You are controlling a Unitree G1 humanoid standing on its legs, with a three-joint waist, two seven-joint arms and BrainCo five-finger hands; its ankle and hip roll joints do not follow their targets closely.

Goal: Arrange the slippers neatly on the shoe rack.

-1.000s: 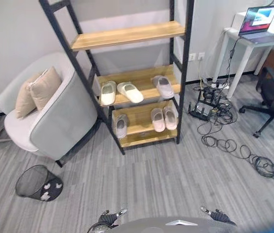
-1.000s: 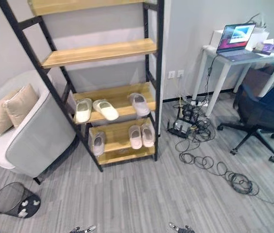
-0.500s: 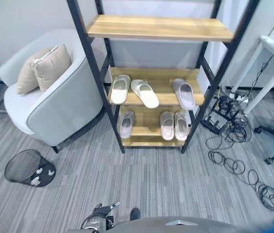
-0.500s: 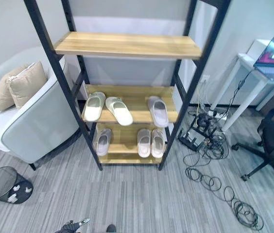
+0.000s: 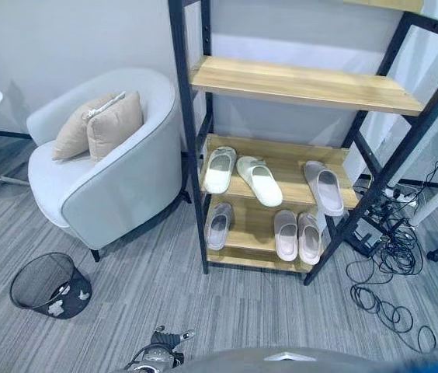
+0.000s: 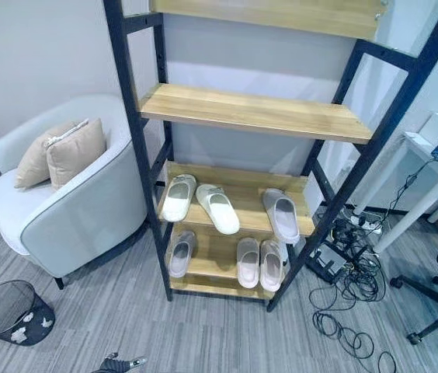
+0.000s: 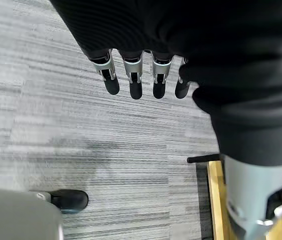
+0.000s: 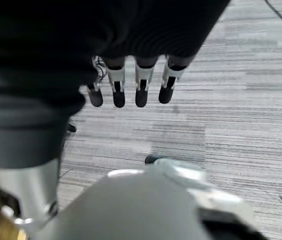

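View swings round square onto the shoe rack [image 5: 203, 155]; slippers [image 5: 258, 179] haven't budged. Left hand [image 7: 136, 80] and right hand [image 8: 128, 85] both hang relaxed, holding nothing.

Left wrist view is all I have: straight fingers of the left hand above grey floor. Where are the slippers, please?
Observer: The slippers are on the shoe rack, three on its middle shelf and three on its bottom shelf.
Operator: Do they lie neatly on the middle shelf?
Observer: Not quite. The white slipper lies askew beside the cream slipper, and the grey slipper lies apart at the right end.
Operator: And the right hand, does it hold something?
Observer: No. In the right wrist view the right hand hangs over the floor with straight fingers, holding nothing.
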